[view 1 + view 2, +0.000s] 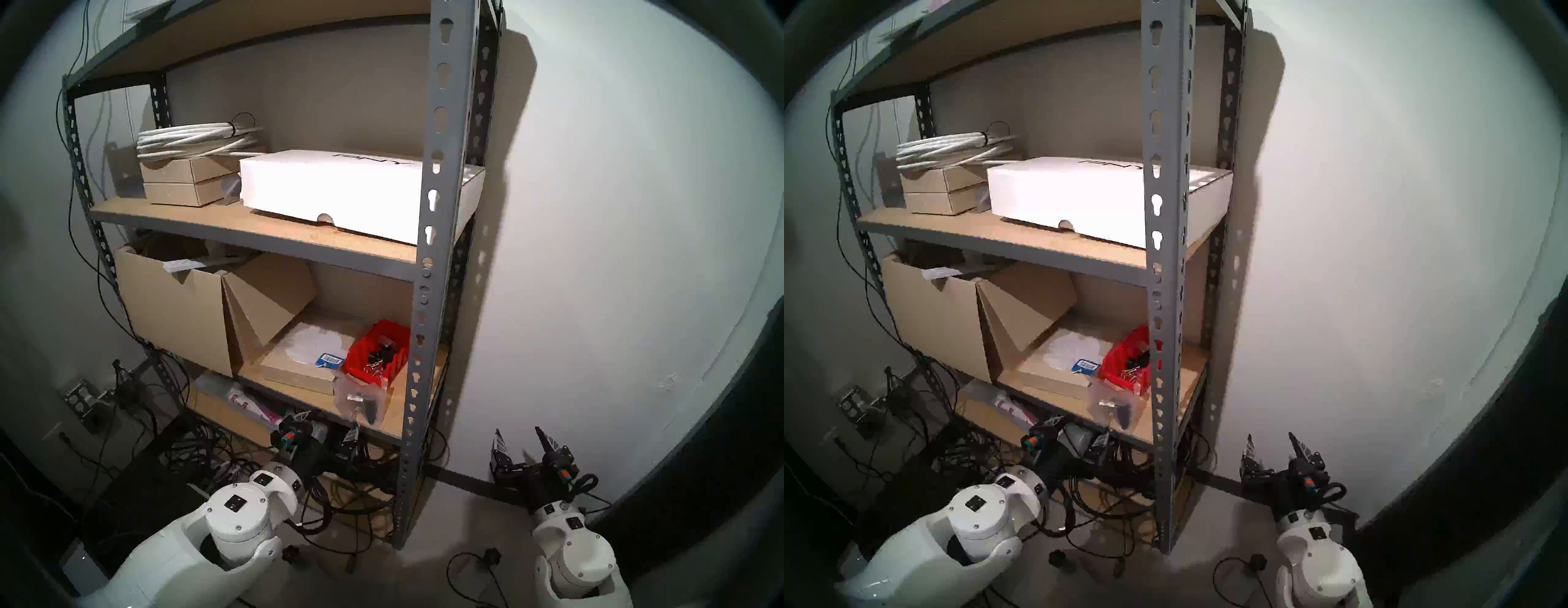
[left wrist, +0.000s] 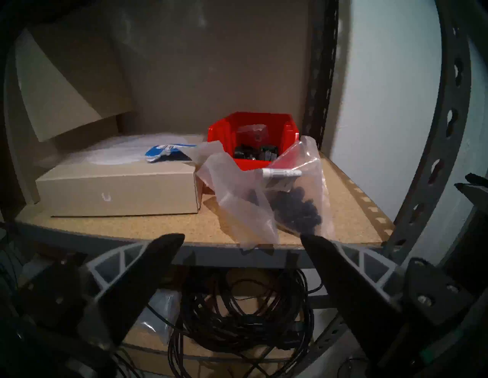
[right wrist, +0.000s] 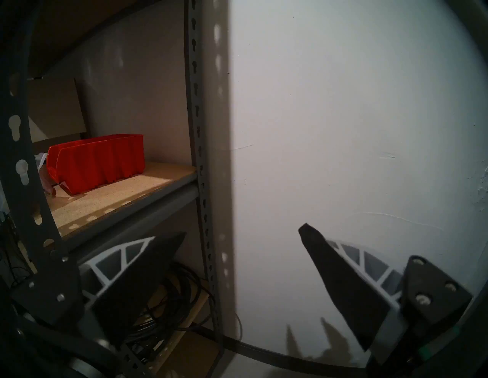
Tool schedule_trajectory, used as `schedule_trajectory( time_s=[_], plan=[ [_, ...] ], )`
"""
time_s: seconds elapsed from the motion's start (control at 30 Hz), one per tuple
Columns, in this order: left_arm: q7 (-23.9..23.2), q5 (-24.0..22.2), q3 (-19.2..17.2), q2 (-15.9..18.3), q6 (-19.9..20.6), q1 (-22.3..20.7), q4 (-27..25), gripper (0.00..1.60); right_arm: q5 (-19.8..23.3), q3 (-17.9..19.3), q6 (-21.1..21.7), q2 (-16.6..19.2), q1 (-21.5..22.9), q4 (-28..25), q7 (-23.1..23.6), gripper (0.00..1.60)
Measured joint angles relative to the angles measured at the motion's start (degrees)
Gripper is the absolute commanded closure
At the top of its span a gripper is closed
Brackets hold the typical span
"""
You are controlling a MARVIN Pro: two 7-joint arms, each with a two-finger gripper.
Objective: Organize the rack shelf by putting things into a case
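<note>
1. From the head's left eye, the tan particleboard rack shelf with its grey metal edge [image 1: 297, 384] carries a small red plastic bin with ribbed sides [image 1: 375, 354] near the right upright. The small clear plastic bag of small black parts with a white label lies just in front of the bin at the shelf's front edge. A flat tan cardboard box [image 1: 297, 369] sits beside the bin.
2. From the head's right eye, the right claw [image 1: 1276, 446] hangs beside the rack, facing the white wall, fingers spread and empty.
3. From the left wrist, the left claw [image 2: 243, 240] hovers just below the shelf's front edge with its fingers wide apart, holding nothing. The bag sits straight ahead, its lower corner overhanging the edge, its top leaning against the bin.
4. From the right wrist, the bin's ribbed side shows on the shelf, well apart from the parted fingers.
</note>
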Motion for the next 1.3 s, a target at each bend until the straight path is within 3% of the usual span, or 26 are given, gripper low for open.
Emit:
schedule_trajectory(
  time_s=[0.7,1.3],
  plan=[
    [0.2,-0.1,0.6,-3.3,-4.2,-2.4,2.2,0.0,0.0,0.0,0.0,0.0,0.0,0.0,0.0,0.0],
    [-0.8,0.5,2.3,-5.8,-4.4,-5.8,4.3,0.0,0.0,0.0,0.0,0.0,0.0,0.0,0.0,0.0]
  ],
)
